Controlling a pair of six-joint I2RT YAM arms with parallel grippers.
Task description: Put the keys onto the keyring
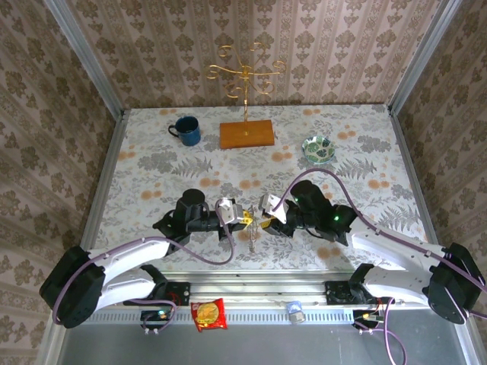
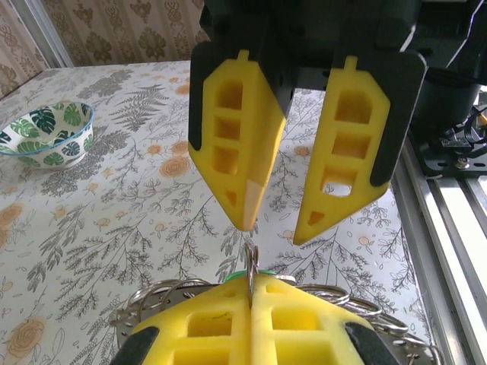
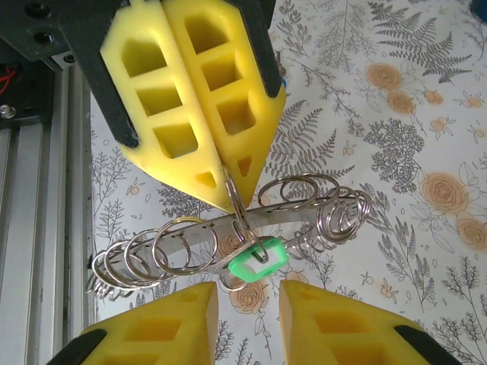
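Note:
My left gripper [image 2: 252,283] is shut on a small wire split ring [image 2: 252,261], held above the table near its front edge. The greenish key head [image 3: 259,259] hangs on that split ring. Under it hangs the large flat grey keyring [image 3: 199,228], seen almost edge-on and strung with several small split rings. My right gripper [image 3: 249,293] is open and faces the left one [image 1: 245,219], with the green key just beyond its fingertips [image 3: 190,304]. A blue speck shows beside the left finger in the right wrist view; I cannot tell if it is the blue key.
A blue mug [image 1: 186,131] stands at the back left and a green patterned bowl [image 1: 318,148] at the back right. Between them is a gold wire stand on a wooden base [image 1: 246,134]. A red snack packet [image 1: 208,313] lies on the front rail.

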